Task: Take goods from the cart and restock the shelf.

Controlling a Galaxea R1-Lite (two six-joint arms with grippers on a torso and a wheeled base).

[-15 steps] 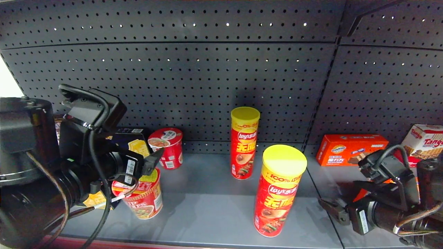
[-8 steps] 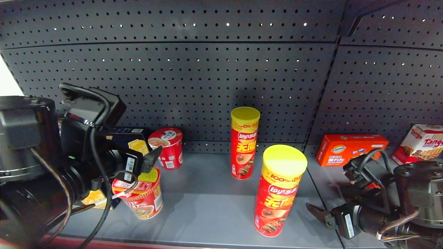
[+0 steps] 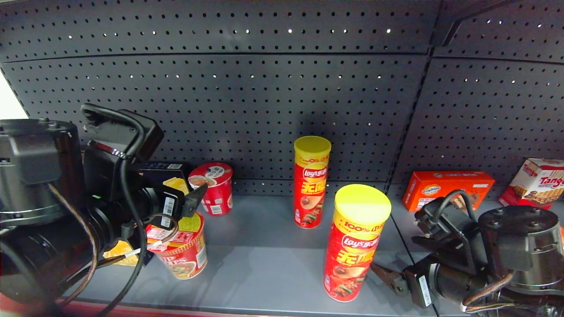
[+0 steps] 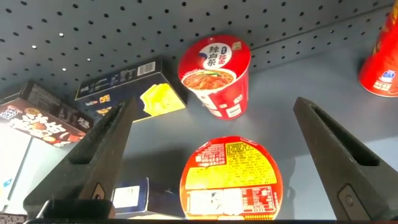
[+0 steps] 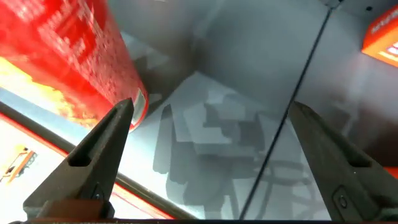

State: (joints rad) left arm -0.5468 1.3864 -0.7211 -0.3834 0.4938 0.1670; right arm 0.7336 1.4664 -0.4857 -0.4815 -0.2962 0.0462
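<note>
Both of my hands are wide open and empty in front of the shelf [image 3: 264, 259].

My left hand [image 4: 214, 101] has its fingers [image 4: 93, 158] spread far apart and holds nothing. It sits over the front noodle cup [image 3: 181, 248], which stands upright near the shelf's front edge. I cannot tell whether it touches the lid. The rear noodle cup [image 3: 213, 187] stands behind it against the pegboard, just beside a dark blue box [image 4: 127, 87]. My right hand [image 5: 211, 104] is equally wide open and holds nothing. It is low over the shelf, just beside the base of the front chip can [image 3: 354, 244] and apart from it. The rear chip can [image 3: 311, 182] stands upright behind that one, closer to the back panel. An orange box [image 3: 445, 189] lies farther right on the shelf.
</note>
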